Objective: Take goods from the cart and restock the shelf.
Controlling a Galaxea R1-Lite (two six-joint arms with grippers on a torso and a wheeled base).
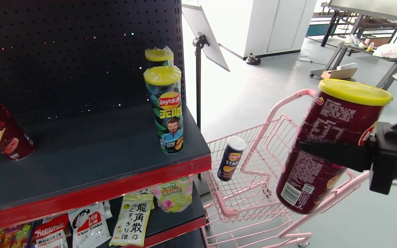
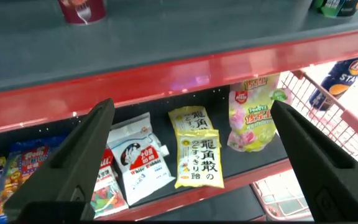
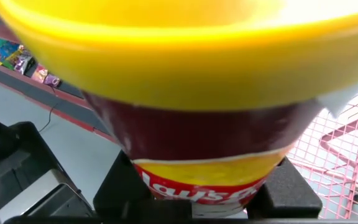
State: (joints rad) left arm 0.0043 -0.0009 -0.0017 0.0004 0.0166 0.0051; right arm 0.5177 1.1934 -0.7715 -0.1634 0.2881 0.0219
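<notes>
The right fingers [image 1: 336,155] are clamped around the lower middle of a dark red can [image 1: 326,117], one black finger crossing its printed side and the other hidden behind it. The can is held in the air, leaning with its yellow lid [image 1: 355,91] uppermost and its base tipped down toward the pink cart [image 1: 226,210], which stands just below and behind it; from the right wrist the same can [image 3: 191,137] sits between the two dark pads, lid toward the camera. Inside the cart a small dark blue can [image 1: 231,158] with a white cap leans against the wire wall nearest the shelf [image 1: 81,155]. On that dark shelf board with its red front edge, a green-and-black can [image 1: 167,110] stands upright near the corner by the cart, a second one [image 1: 159,57] right behind it, and another dark red can [image 1: 2,127] stands far along at the other end. The left fingers [image 2: 73,168] are spread wide apart with nothing between them, held in front of the lower shelf level, where a white bag [image 2: 135,162], a yellow bag [image 2: 197,158] and a pink-and-green bag [image 2: 253,115] are lined up.
</notes>
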